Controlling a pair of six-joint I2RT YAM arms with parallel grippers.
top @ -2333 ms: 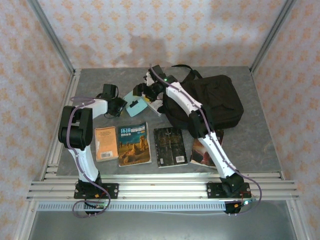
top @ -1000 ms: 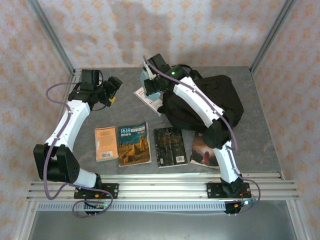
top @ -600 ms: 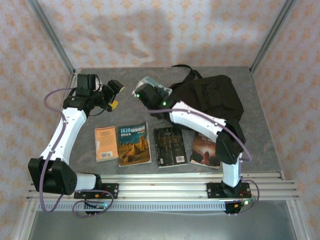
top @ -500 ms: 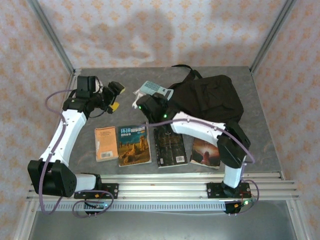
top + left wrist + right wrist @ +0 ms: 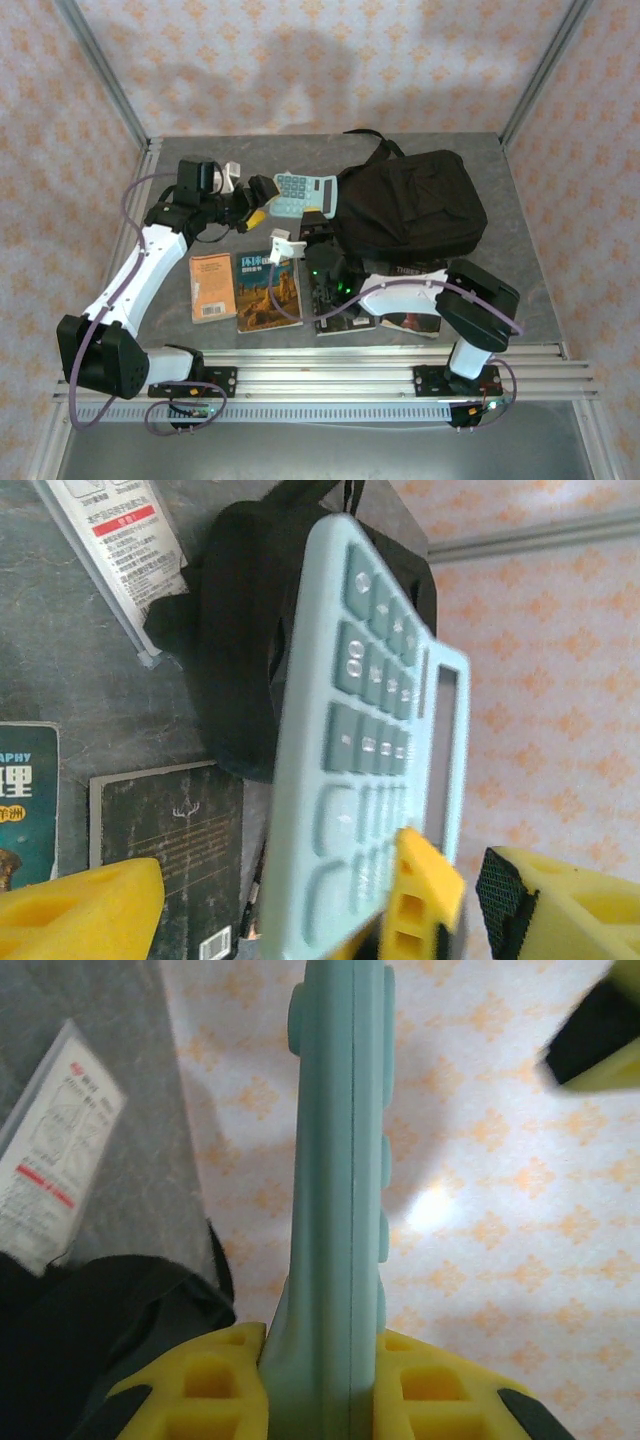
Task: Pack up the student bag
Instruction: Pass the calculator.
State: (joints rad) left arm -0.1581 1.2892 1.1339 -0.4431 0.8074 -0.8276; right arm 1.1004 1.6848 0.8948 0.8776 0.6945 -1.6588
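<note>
The right claw is clamped on one edge of a pale teal plastic calculator, holding it aloft just at 9 o'clock of the large black fabric backpack. The backpack lies at 1 o'clock on the grey counter. The left claw stands wide. The calculator sits between its yellow fingers, touching neither. Four paperback books lie in a row at 6 o'clock.

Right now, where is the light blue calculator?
In the top view the calculator is raised just left of the student bag, clamped in the right gripper, with the open left gripper close on its left.
</note>
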